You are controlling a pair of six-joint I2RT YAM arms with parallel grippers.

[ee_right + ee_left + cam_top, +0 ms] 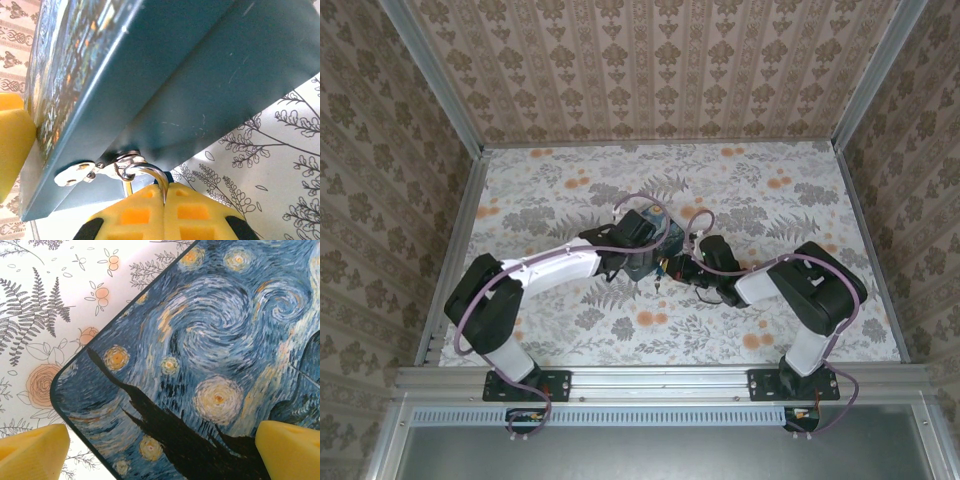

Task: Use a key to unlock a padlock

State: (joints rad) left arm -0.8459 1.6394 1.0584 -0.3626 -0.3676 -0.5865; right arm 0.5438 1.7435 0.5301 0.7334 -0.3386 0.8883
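Observation:
The starry-night box (644, 266) lies mid-table, and its silver hasp (107, 167) sits on the teal front wall. The padlock's steel shackle (148, 170) is hooked through the hasp ring. A sliver of its teal body (170, 177) peeks out behind my right gripper (165, 194), which is shut with the shackle pinched between its yellow fingers. My left gripper (162, 455) hangs wide open over the painted lid (200, 355); one finger (35, 452) is past the box's edge, the other (292, 450) over the lid. The key hangs from the padlock; a thin brassy strip (128, 188) shows beside the shackle.
The floral tablecloth (770, 200) covers the whole table, walled by patterned panels at the back and both sides. Both arms meet at the box, the left arm (555, 268) coming from the left and the right arm (770, 282) from the right.

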